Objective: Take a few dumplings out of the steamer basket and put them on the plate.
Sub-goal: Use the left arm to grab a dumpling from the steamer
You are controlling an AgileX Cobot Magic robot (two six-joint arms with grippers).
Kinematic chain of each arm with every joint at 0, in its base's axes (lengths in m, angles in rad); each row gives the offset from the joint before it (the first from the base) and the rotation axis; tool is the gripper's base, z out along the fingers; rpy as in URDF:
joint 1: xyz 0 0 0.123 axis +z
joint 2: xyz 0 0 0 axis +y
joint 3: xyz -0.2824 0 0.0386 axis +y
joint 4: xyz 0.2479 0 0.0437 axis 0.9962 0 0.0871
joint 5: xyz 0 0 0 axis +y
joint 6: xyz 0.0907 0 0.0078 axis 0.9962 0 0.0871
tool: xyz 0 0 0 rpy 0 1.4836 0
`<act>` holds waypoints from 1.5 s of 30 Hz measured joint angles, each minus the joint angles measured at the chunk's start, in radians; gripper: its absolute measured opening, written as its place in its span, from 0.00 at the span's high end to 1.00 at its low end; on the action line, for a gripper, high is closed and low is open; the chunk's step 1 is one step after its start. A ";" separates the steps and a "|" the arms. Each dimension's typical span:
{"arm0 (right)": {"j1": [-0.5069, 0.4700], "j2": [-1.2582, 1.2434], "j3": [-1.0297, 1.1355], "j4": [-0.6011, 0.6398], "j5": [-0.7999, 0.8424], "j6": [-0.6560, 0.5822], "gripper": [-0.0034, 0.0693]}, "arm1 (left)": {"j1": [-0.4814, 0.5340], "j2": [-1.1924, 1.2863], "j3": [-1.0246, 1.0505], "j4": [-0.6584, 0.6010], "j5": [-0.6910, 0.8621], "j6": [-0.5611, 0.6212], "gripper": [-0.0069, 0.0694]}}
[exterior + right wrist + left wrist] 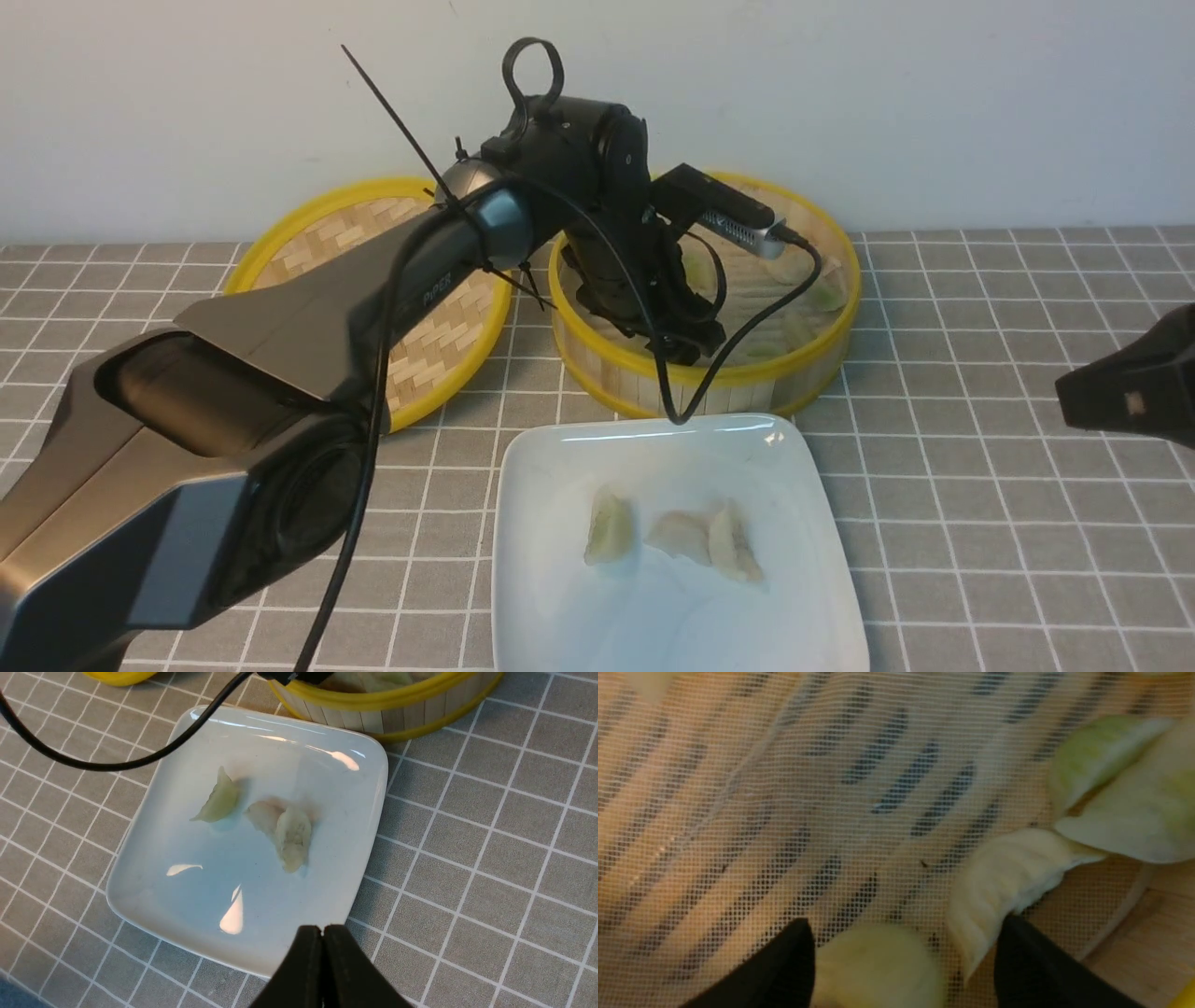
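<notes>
The square plate (672,616) is glossy white; its dumplings (610,528) are pale green and cream. The steamer basket (719,380) is tan with yellow rims. A yellow-rimmed lid (457,331) shows tan basketweave. White lines grid the grey tabletop (1008,523).

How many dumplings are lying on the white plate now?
3 on the plate: one green dumpling alone, and two paler dumplings touching each other beside it. None seems hidden.
</notes>
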 joint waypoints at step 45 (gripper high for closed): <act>0.000 0.000 0.000 0.037 0.018 -0.040 0.97 | -0.005 -0.153 -0.093 0.102 0.197 -0.086 0.88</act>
